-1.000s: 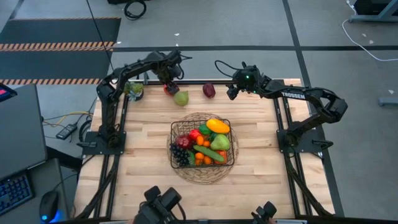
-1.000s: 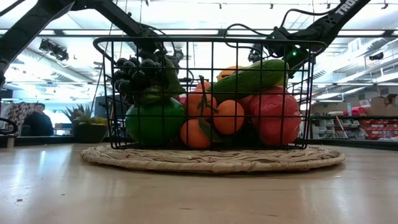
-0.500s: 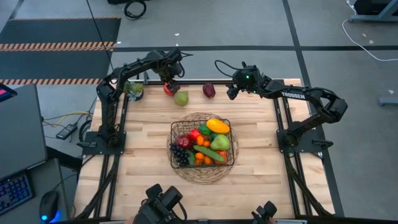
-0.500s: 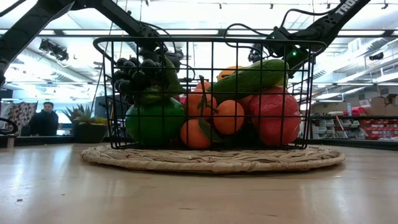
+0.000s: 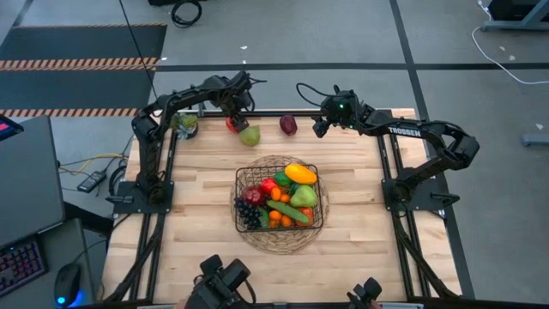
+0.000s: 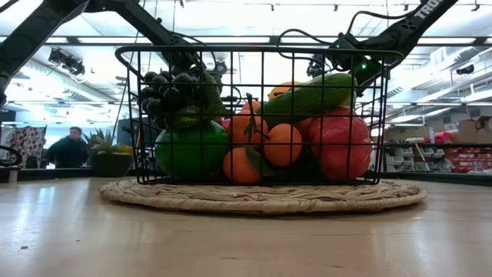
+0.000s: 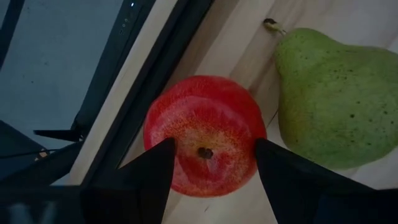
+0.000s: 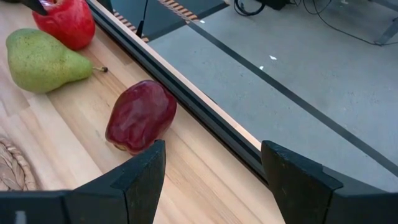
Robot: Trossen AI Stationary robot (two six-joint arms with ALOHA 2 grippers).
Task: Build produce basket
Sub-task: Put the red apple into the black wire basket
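The black wire basket (image 5: 279,199) stands on a round wicker mat (image 5: 276,236) at mid-table, filled with toy produce: grapes (image 6: 173,92), a cucumber (image 6: 315,94), oranges (image 6: 283,145) and others. A red apple (image 5: 231,124), a green pear (image 5: 250,136) and a dark red apple (image 5: 288,125) lie on the wood near the far edge. My left gripper (image 7: 211,158) is open, right above the red apple (image 7: 205,134), one finger over each side. My right gripper (image 8: 214,180) is open and empty, a little to the right of the dark red apple (image 8: 140,115). My left gripper comes at the red apple from above, pointing down, its two fingertips (image 7: 163,158) over the apple's opposite sides around the stem pit (image 7: 204,152). I cannot tell whether they touch it. The apple rests on the table beside the pear (image 7: 329,99).
A small potted plant (image 5: 184,124) stands at the far left corner, close to the left arm. The table's far rail (image 8: 205,106) runs just behind the loose fruit. A person (image 6: 71,148) stands in the room beyond the table.
My left gripper has come down a little toward the red apple; my right gripper has stayed where it was. The person beyond the table has walked a little to the right in the low view.
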